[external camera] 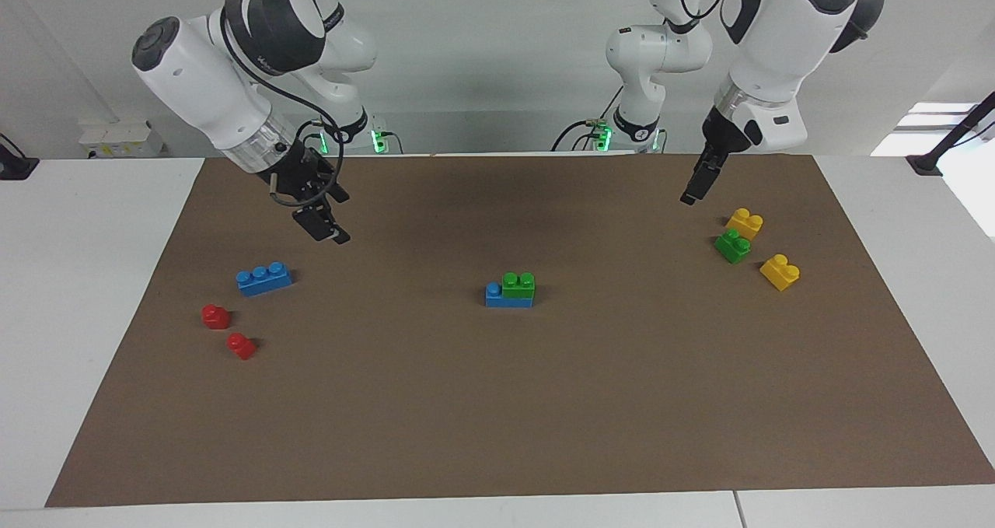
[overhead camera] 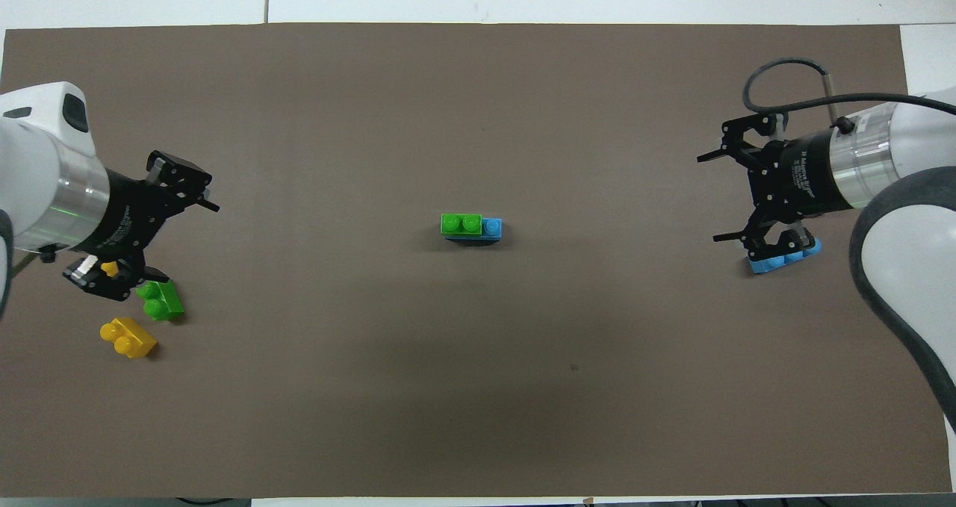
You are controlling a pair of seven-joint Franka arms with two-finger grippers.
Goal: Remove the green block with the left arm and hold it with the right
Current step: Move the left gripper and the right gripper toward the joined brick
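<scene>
Clearly nothing is done yet: the green block (external camera: 518, 283) sits pressed onto a blue brick (external camera: 494, 294) mid-mat. The left gripper (external camera: 697, 183) hangs over the yellow bricks (external camera: 744, 222), the right gripper (external camera: 326, 218) near another blue brick (external camera: 264, 278), both with fingers apart.

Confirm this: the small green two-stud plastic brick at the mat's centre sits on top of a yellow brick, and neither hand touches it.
Wrong on one point. The facing view shows the small green two-stud plastic brick sitting on a blue plastic brick, not a yellow one. Neither the left hand nor the right hand touches it.
</scene>
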